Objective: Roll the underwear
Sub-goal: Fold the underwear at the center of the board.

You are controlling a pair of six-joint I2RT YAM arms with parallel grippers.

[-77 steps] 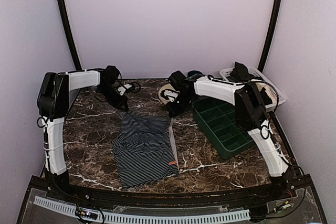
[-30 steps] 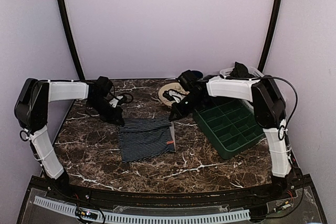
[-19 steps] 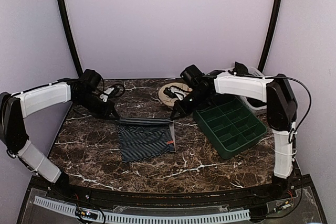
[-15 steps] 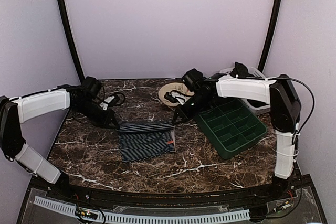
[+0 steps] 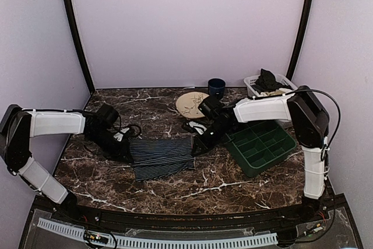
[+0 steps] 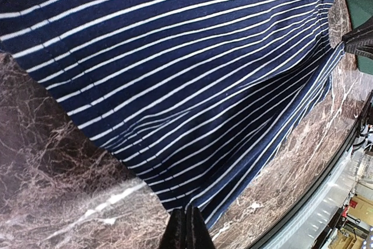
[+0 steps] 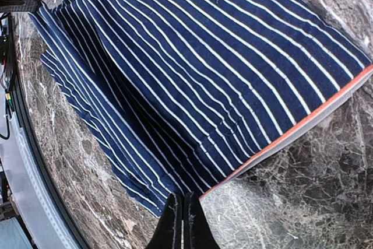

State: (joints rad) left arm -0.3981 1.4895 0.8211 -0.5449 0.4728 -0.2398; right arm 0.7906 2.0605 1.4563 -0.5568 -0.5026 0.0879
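Observation:
The underwear (image 5: 162, 157), navy with white pinstripes, lies folded on the marble table, its far edge lifted between both grippers. My left gripper (image 5: 128, 151) is shut on its left end. In the left wrist view the fingers (image 6: 185, 228) pinch the striped cloth (image 6: 192, 86). My right gripper (image 5: 197, 146) is shut on the right end by the waistband. In the right wrist view the fingers (image 7: 183, 220) pinch the cloth (image 7: 204, 68) beside the grey, red-edged waistband (image 7: 309, 122).
A green compartment tray (image 5: 259, 144) stands right of the underwear, close to my right arm. A white basket (image 5: 282, 83) with dark clothes is at the back right. A tan round plate (image 5: 190, 104) and a dark blue cup (image 5: 217, 87) sit behind.
The underwear was folded from flat to half its length. Both grippers, holding its far edge, have since moved toward the near side, drawing that edge over the cloth.

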